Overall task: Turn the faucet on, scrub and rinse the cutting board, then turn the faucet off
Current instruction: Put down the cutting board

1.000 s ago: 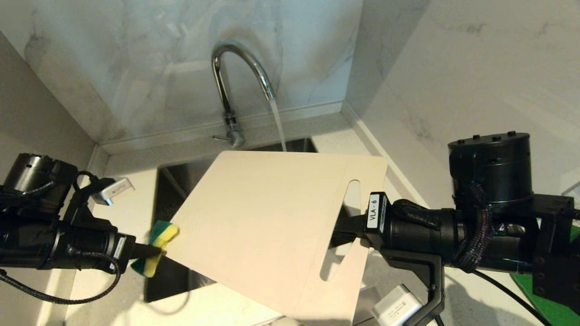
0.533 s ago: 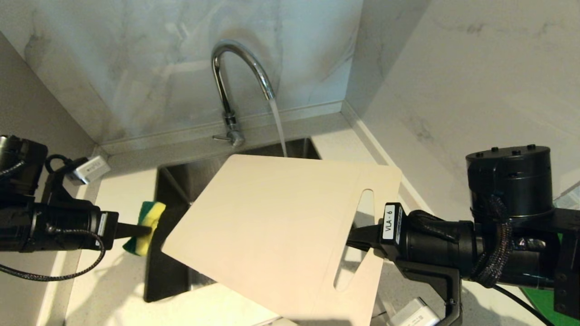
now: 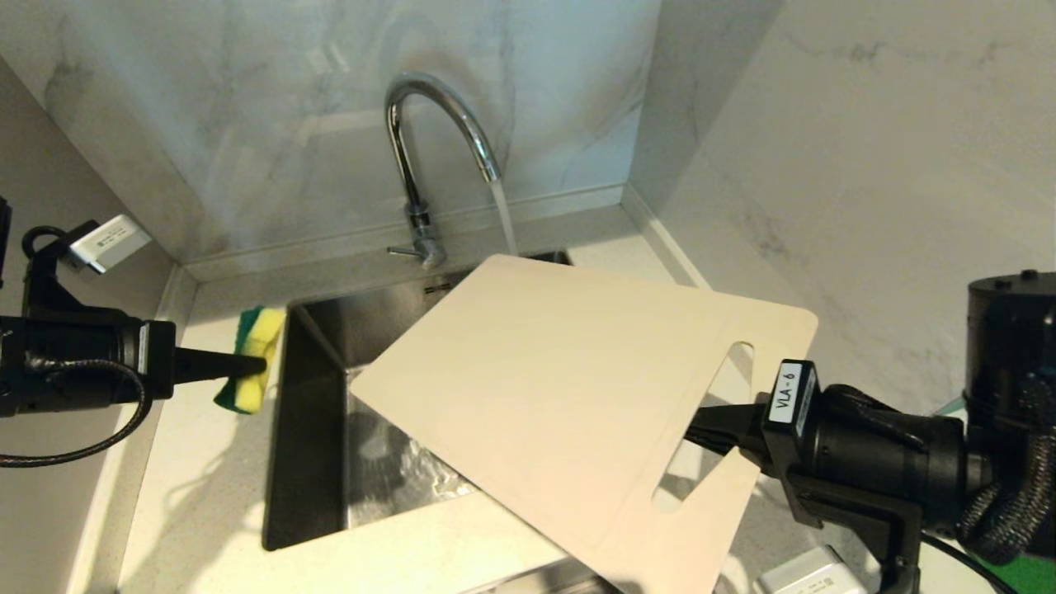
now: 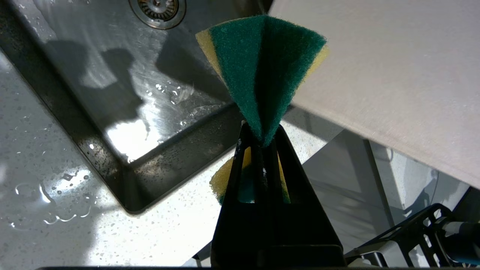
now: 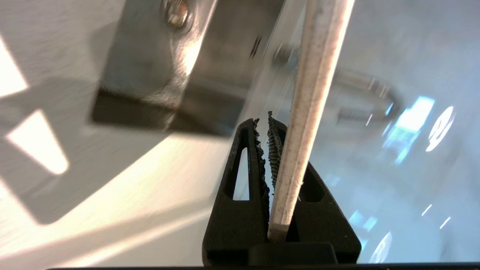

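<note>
The chrome faucet point(image 3: 429, 124) runs; its stream point(image 3: 504, 216) drops out of sight behind the far edge of the cutting board point(image 3: 569, 388). The cream board hangs tilted over the sink point(image 3: 309, 462). My right gripper point(image 3: 708, 422) is shut on its handle-slot end. In the right wrist view the board's edge point(image 5: 311, 93) sits clamped deep in that gripper point(image 5: 267, 123). My left gripper point(image 3: 247, 363) is shut on a yellow-green sponge point(image 3: 252, 356) over the counter left of the sink, apart from the board. In the left wrist view the gripper point(image 4: 260, 131) pinches the sponge point(image 4: 262, 71), with the board point(image 4: 393, 75) beyond.
The faucet's side lever point(image 3: 404, 250) points left at its base. Marble walls close in behind and on the right. A wet speckled counter point(image 3: 206, 495) borders the sink, whose drain point(image 4: 157, 7) shows. A green mat point(image 3: 1015, 569) lies at the near right.
The right gripper has carried the board to the right, uncovering more of the sink. The left gripper has drawn the sponge left, off the board's edge and over the counter. Water still runs.
</note>
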Motion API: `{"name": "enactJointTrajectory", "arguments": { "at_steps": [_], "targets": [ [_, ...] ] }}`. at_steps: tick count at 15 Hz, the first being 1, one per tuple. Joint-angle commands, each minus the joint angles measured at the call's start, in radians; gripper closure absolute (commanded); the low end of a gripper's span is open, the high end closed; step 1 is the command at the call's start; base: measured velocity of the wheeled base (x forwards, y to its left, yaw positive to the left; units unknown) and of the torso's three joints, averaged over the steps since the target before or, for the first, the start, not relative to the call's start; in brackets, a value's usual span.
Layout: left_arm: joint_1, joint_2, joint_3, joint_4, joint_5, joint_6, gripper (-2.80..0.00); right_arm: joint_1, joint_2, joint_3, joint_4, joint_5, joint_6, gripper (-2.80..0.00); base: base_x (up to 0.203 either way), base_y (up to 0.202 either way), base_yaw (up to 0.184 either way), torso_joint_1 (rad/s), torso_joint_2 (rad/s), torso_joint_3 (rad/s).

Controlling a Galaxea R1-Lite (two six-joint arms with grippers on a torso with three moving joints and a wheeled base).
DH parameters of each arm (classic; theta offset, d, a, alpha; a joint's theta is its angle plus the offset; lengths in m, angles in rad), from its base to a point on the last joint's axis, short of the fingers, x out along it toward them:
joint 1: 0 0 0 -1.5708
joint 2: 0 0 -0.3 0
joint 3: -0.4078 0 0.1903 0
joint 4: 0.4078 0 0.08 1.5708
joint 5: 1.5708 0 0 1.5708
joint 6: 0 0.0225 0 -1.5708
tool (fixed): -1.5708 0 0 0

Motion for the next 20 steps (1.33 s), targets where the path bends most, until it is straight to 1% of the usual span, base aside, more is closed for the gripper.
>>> {"name": "enactJointTrajectory", "arguments": {
  "at_steps": [1, 2, 3, 4, 6, 8, 10, 11, 12, 14, 16, 20],
  "targets": [
    [0.000, 0.001, 0.000, 0.001, -0.003, -0.002, 0.00, -0.001, -0.136, 0.052, 0.008, -0.053, 0.062, 0.00, 0.000, 0.000, 0.000, 0.000, 0.00, 0.000],
    [-0.001, 0.003, -0.001, 0.001, -0.002, -0.001, 0.00, -0.001, -0.169, 0.072, 0.017, -0.083, 0.105, 0.00, 0.000, 0.000, 0.000, 0.000, 0.00, 0.000],
    [-0.003, 0.006, -0.003, 0.001, 0.001, 0.001, 0.00, -0.002, -0.187, 0.087, 0.024, -0.129, 0.162, 0.00, 0.000, 0.000, 0.000, 0.000, 0.00, 0.000],
    [-0.003, 0.007, -0.004, 0.001, 0.005, 0.004, 0.00, -0.004, -0.198, 0.097, 0.025, -0.169, 0.185, 0.00, 0.000, 0.000, 0.000, 0.000, 0.00, 0.000],
    [-0.002, 0.017, -0.004, 0.000, 0.009, 0.008, 0.00, -0.005, -0.204, 0.119, 0.022, -0.223, 0.195, 0.00, 0.000, 0.000, 0.000, 0.000, 0.00, 0.000],
    [-0.002, 0.034, -0.003, 0.000, 0.006, 0.009, 0.00, -0.006, -0.191, 0.144, 0.020, -0.235, 0.215, 0.00, 0.000, 0.000, 0.000, 0.000, 0.00, 0.000],
    [-0.003, 0.060, -0.002, -0.004, 0.002, 0.009, 0.00, -0.006, -0.187, 0.177, 0.011, -0.286, 0.265, 0.00, 0.000, 0.000, 0.000, 0.000, 0.00, 0.000],
    [-0.004, 0.071, -0.003, -0.006, 0.003, 0.009, 0.00, -0.006, -0.189, 0.195, 0.010, -0.298, 0.289, 0.00, 0.000, 0.000, 0.000, 0.000, 0.00, 0.000],
    [-0.006, 0.078, -0.005, -0.008, 0.004, 0.010, 0.00, -0.007, -0.191, 0.204, 0.010, -0.307, 0.299, 0.00, 0.000, 0.000, 0.000, 0.000, 0.00, 0.000],
    [-0.014, 0.084, -0.012, -0.009, 0.006, 0.010, 0.00, -0.024, -0.204, 0.208, 0.009, -0.374, 0.299, 0.00, 0.000, 0.000, 0.000, 0.000, 0.00, 0.000],
    [-0.021, 0.080, -0.011, -0.008, 0.008, 0.013, 0.00, -0.049, -0.198, 0.210, 0.010, -0.389, 0.298, 0.00, 0.000, 0.000, 0.000, 0.000, 0.00, 0.000],
    [-0.029, 0.079, -0.006, -0.006, 0.007, 0.018, 0.00, -0.054, -0.187, 0.218, 0.010, -0.418, 0.302, 0.00, 0.000, 0.000, 0.000, 0.000, 0.00, 0.000]
  ]
}}
